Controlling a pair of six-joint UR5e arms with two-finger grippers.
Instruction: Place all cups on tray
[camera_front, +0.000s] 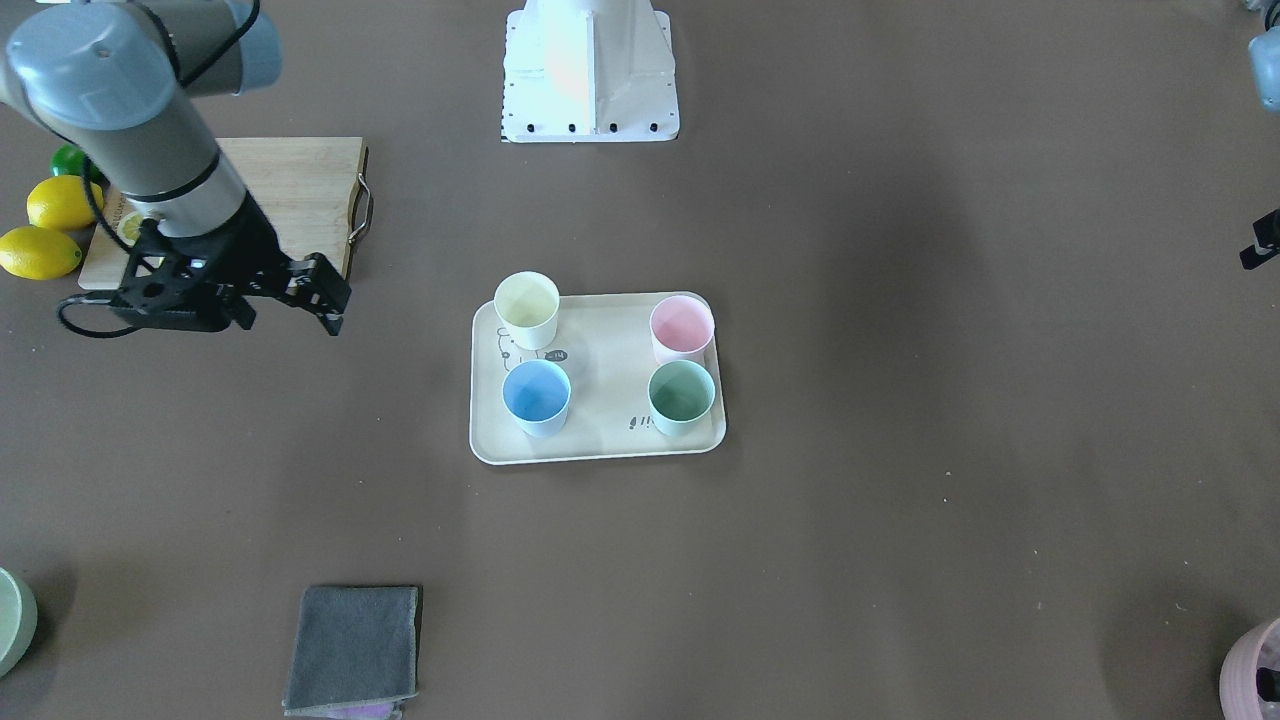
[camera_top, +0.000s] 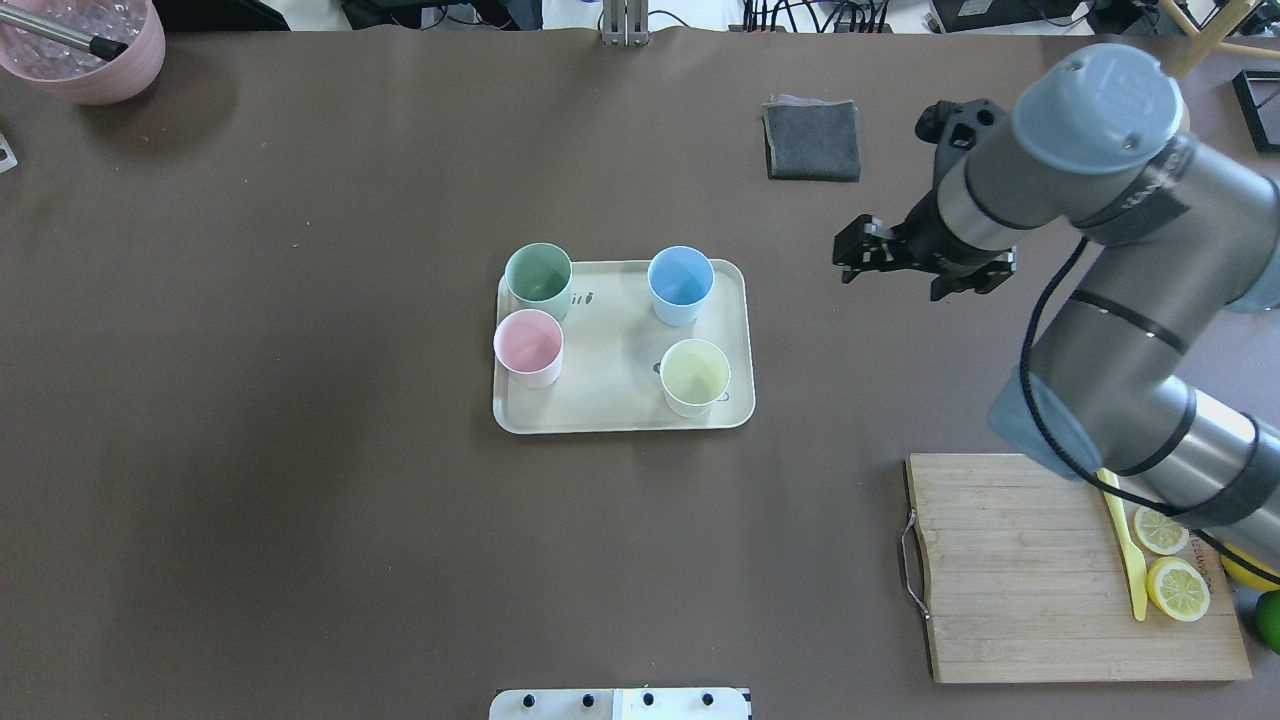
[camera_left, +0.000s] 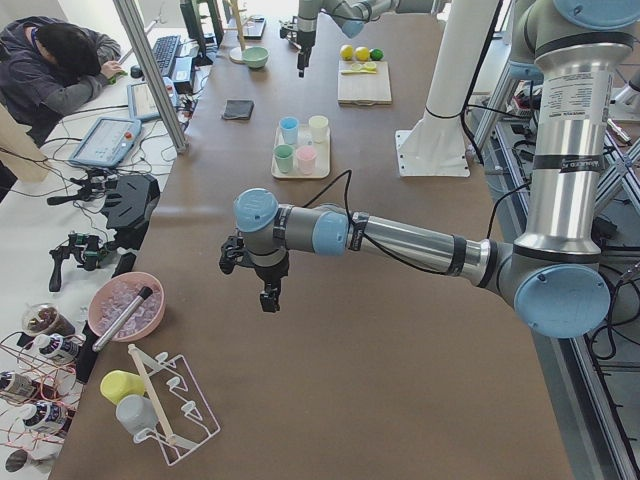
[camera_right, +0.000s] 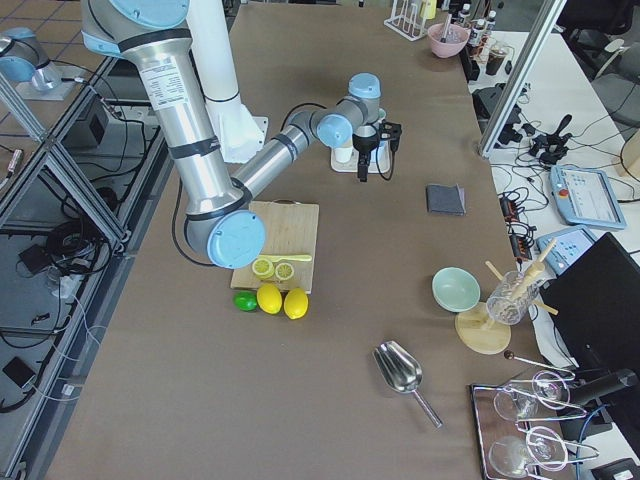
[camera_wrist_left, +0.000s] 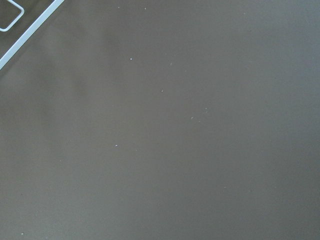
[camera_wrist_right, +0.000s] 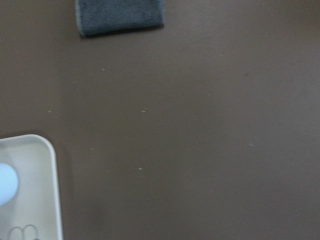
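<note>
The cream tray (camera_top: 610, 385) lies mid-table and also shows in the front view (camera_front: 600, 440). All four cups stand upright on it: mint green (camera_top: 538, 275), light blue (camera_top: 680, 280), light pink (camera_top: 528, 343) and pale yellow (camera_top: 694, 373). My right gripper (camera_top: 852, 252) hangs above bare table to the tray's right, open and empty; it also shows in the front view (camera_front: 332, 300). The right wrist view shows the tray's corner (camera_wrist_right: 42, 175). My left gripper (camera_left: 268, 295) hovers over bare table far from the tray. I cannot tell whether it is open or shut.
A wooden cutting board (camera_top: 1040, 570) with lemon slices (camera_top: 1175, 588) lies under the right arm. Whole lemons (camera_front: 50, 225) lie beside it. A folded grey cloth (camera_top: 812, 140) lies beyond the right gripper. A pink bowl (camera_top: 90, 55) stands at the far left corner.
</note>
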